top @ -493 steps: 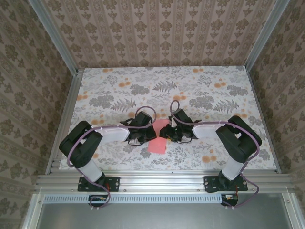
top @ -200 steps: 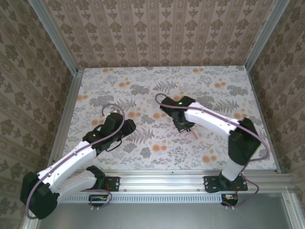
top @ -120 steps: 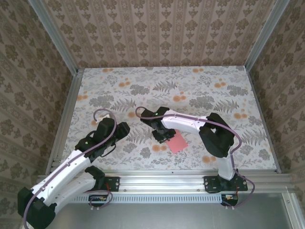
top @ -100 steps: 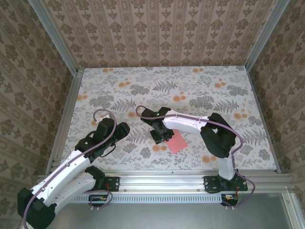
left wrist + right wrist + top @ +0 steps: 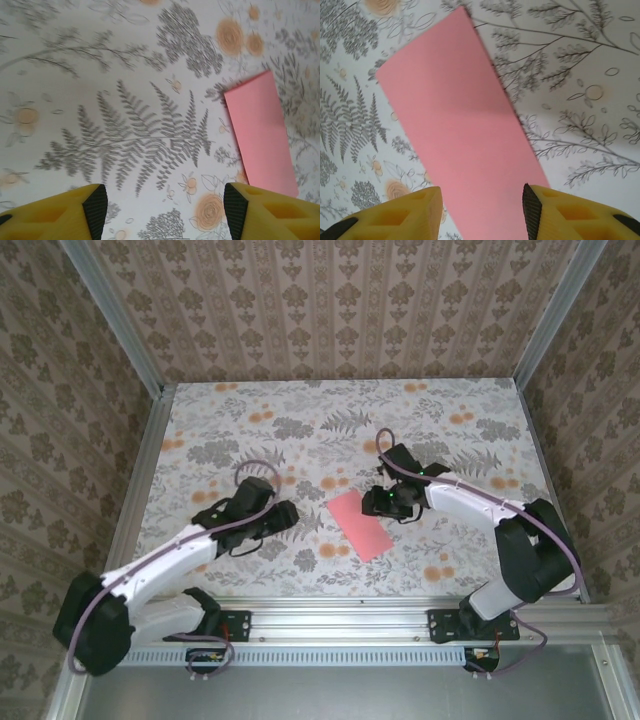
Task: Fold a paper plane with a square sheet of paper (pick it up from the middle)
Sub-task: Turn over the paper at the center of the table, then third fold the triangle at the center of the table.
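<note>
1 high rear overview, 2 close downward wrist views, pink paper (image 5: 361, 525) shared

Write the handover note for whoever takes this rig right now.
Left gripper: open, empty, above the table beside the paper.
Right gripper: open, empty, just over the paper.
Paper: flat on the table between the two grippers, held by neither.
Done: it looks like a long rectangle rather than a square, so probably one half fold is in.
Left: the remaining plane folds, likely the nose corners and wings.
</note>
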`<state>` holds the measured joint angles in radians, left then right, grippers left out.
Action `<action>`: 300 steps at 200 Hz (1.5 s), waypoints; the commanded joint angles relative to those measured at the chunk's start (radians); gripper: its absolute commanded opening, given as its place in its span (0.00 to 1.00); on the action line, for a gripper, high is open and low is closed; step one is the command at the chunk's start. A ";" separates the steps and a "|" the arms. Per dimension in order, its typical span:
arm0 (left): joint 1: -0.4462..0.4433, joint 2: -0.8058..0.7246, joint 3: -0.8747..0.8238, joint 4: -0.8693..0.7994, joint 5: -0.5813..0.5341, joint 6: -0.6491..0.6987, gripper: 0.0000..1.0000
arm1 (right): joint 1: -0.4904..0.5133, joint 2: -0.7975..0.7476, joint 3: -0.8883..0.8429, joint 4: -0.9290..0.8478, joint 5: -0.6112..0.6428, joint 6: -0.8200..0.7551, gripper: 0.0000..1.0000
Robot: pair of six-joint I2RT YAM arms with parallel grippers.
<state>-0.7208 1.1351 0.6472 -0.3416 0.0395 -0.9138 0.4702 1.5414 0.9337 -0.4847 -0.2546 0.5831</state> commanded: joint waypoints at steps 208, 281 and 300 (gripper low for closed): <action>-0.143 0.652 0.310 0.286 0.223 -0.070 0.58 | -0.078 0.016 -0.276 0.219 -0.270 -0.003 0.41; -0.107 0.748 0.423 0.267 0.279 0.003 0.57 | -0.063 -0.124 -0.442 0.399 -0.368 0.163 0.40; -0.100 0.755 0.464 0.210 0.279 0.047 0.56 | -0.065 -0.130 -0.405 0.340 -0.342 0.131 0.41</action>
<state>-0.8349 1.8469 1.0489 -0.1242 0.3202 -0.9459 0.3977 1.4326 0.5133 -0.1001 -0.5774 0.6998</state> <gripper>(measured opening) 0.570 0.403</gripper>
